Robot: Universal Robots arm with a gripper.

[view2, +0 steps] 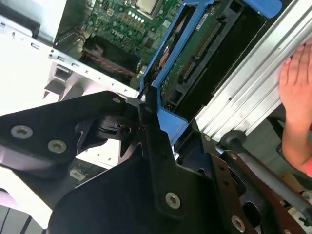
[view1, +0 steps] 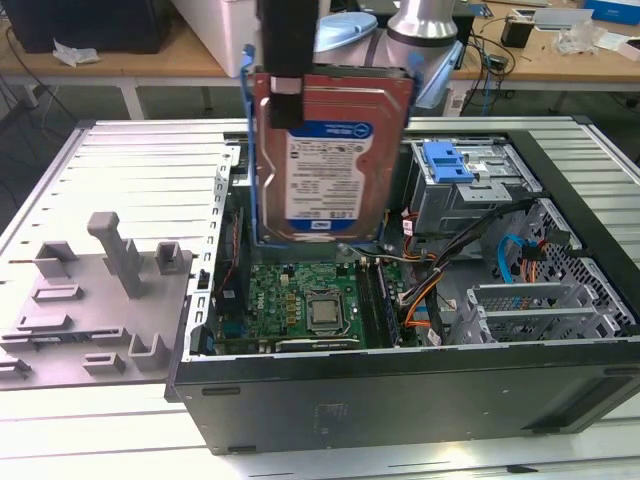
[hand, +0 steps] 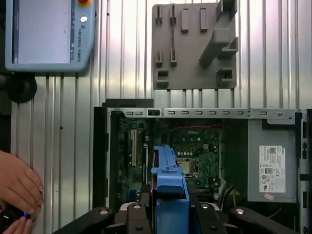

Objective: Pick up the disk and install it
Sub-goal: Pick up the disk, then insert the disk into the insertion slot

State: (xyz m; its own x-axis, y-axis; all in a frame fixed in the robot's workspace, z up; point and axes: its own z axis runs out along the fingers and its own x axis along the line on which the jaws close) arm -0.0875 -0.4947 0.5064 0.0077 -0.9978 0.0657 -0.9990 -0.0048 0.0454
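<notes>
The disk (view1: 330, 150), a copper-red hard drive with a white-and-blue label in a blue carrier bracket, hangs upright in the air over the open computer case (view1: 400, 385). My gripper (view1: 335, 62) is shut on its upper end and holds it above the motherboard (view1: 300, 300). In the first wrist view the blue carrier (hand: 170, 192) sits between my black fingers (hand: 139, 214). The second wrist view shows the drive's green circuit-board side (view2: 195, 53) clamped in the gripper (view2: 163, 124).
A drive cage with a blue latch (view1: 447, 162) sits at the case's far right in the exterior view. A grey box with a white sticker (hand: 270, 165) is inside the case. A grey fixture plate (view1: 100, 290) lies beside it. A person's hand (hand: 17, 183) and a pendant (hand: 46, 34) are close by.
</notes>
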